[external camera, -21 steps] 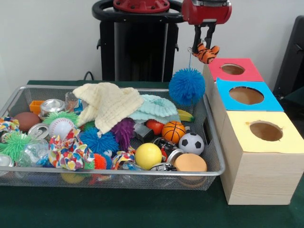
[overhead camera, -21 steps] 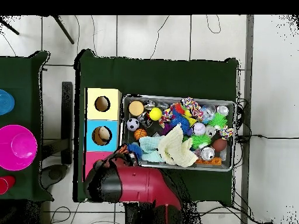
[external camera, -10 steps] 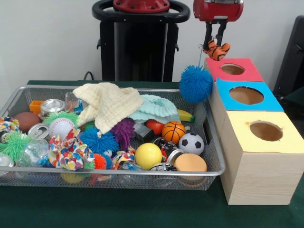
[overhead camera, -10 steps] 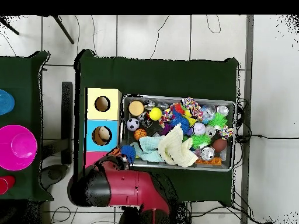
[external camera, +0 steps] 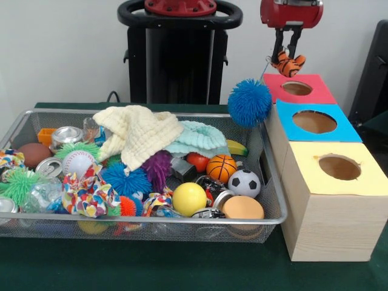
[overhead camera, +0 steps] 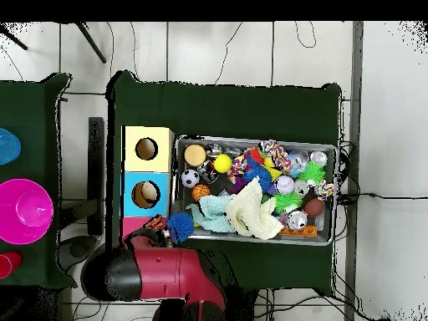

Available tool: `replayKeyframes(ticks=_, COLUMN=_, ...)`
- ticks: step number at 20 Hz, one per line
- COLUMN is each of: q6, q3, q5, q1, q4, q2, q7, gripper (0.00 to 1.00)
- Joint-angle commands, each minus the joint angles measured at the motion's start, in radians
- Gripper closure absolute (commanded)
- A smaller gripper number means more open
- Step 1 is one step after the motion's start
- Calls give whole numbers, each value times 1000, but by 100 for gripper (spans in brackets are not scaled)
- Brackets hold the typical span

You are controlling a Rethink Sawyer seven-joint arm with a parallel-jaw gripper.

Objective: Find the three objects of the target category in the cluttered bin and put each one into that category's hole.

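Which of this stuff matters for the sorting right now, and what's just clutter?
Job: pincer, shut on striped toy; blue spiky ball hanging from it; red hole; bin.
Clutter: yellow cloth, basketball, soccer ball, yellow ball, can.

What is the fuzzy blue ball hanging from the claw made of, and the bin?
The blue ball looks like soft rubber, covered in thin floppy spikes. The bin looks like shiny metal wire mesh; you can see toys through its walls.
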State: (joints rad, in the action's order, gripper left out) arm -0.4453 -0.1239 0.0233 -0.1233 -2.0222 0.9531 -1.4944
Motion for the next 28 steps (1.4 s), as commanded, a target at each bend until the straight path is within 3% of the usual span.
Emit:
replayKeyframes(ticks=1, q6=100, q3=13, q5=44, q1=19, q4=-35, q2=-53, q7=-261, gripper=100)
replayKeyframes(ticks=13, q6=247, q3=40, q5=52, q1=29, q4=-61, q2=-132, q7=-275, gripper=100)
replayKeyframes(ticks=28, q6=263, q3=-9, q5=110, q1=-63, q4=-62, q2=-170, q7=-336, gripper=100)
